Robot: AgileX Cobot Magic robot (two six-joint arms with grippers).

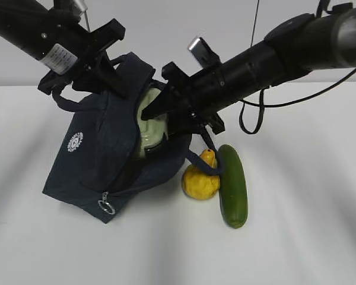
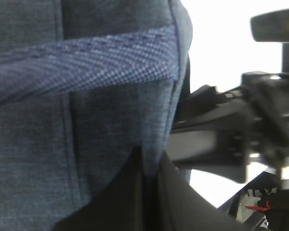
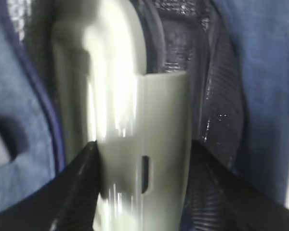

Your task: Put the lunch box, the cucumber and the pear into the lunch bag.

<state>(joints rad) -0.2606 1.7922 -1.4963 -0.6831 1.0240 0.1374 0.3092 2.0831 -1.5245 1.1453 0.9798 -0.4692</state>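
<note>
The right gripper (image 3: 144, 192) is clamping the stiff, slick lunch box (image 1: 149, 122) by its rim; the left gripper (image 2: 149, 183) is pinching the limp lunch bag (image 1: 101, 160) fabric.

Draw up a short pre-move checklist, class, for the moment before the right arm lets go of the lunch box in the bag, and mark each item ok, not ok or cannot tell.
1. Left gripper shut on the lunch bag fabric, holding the mouth up: ok.
2. Right gripper shut on the lunch box: ok.
3. Lunch box inside the bag's mouth: ok, its green lid shows within the opening.
4. Lunch box resting on the bag's bottom: cannot tell, the fabric hides it.
5. Pear and cucumber clear of the bag: not ok, a bag handle lies across the pear.
6. Both still outside, on the table: ok.
</note>
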